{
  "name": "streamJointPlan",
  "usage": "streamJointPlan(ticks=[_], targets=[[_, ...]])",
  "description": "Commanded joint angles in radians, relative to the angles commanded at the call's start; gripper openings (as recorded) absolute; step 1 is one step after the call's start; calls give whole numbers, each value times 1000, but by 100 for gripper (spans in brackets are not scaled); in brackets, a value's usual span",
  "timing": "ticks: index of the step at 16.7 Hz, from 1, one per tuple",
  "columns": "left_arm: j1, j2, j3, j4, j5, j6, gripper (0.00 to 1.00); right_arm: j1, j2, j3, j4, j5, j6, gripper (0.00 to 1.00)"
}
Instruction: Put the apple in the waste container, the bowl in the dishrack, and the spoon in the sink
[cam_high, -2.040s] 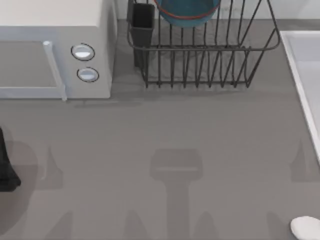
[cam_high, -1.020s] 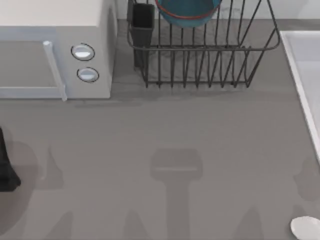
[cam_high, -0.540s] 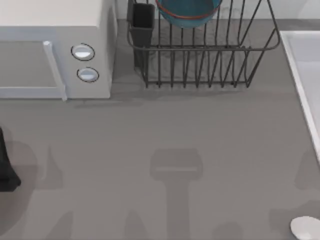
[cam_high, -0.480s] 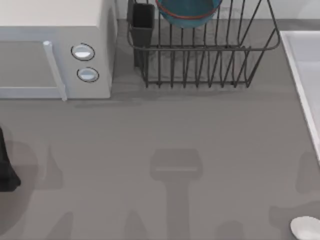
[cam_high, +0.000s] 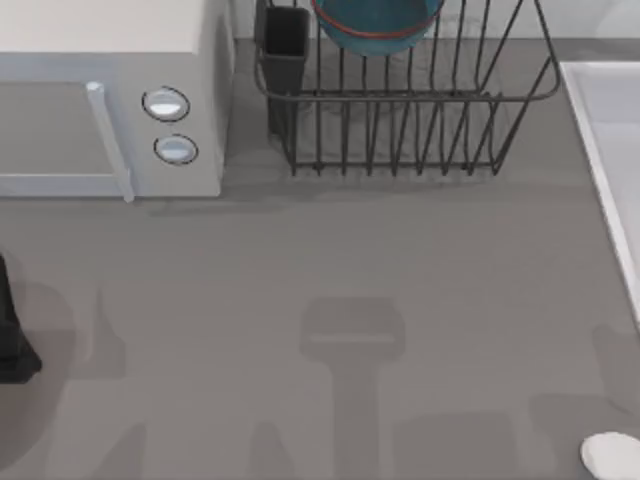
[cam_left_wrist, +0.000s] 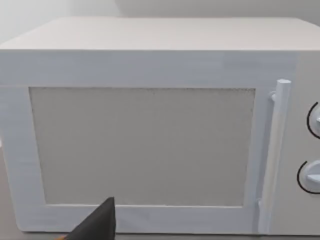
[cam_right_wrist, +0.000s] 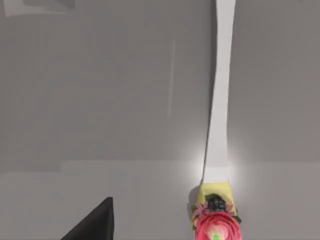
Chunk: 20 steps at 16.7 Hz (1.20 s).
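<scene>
Bowl (cam_high: 375, 25) in the dishrack (cam_high: 400, 110) was cut off by the top view's upper edge; only its lower arc was seen. Rack's far side was cut off too. Sink (cam_high: 612, 150) was clipped at the right edge, so only one rim and part of the basin were visible. Spoon (cam_high: 612, 455) was cut at the lower right corner, oval end only. In the right wrist view the spoon's handle (cam_right_wrist: 220, 100) ran out of frame. Microwave (cam_high: 110, 100) was cropped at the left and top. A dark object (cam_high: 12, 335) at the left edge of the counter (cam_high: 350, 260) could not be identified. Left gripper: one dark fingertip (cam_left_wrist: 97, 225) was seen, state not determinable. Same for the right fingertip (cam_right_wrist: 95, 222).
</scene>
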Motion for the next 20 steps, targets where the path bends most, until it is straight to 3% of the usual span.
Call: streamJointPlan(ticks=[9, 16, 20], targets=[[0, 0, 0, 0, 0, 0, 100, 2, 41, -9, 19, -2, -29, 100], [0, 0, 0, 0, 0, 0, 100, 1, 203, -195, 381, -2, -27, 100], [0, 0, 0, 0, 0, 0, 100, 1, 256, -255, 482, -2, -27, 100]])
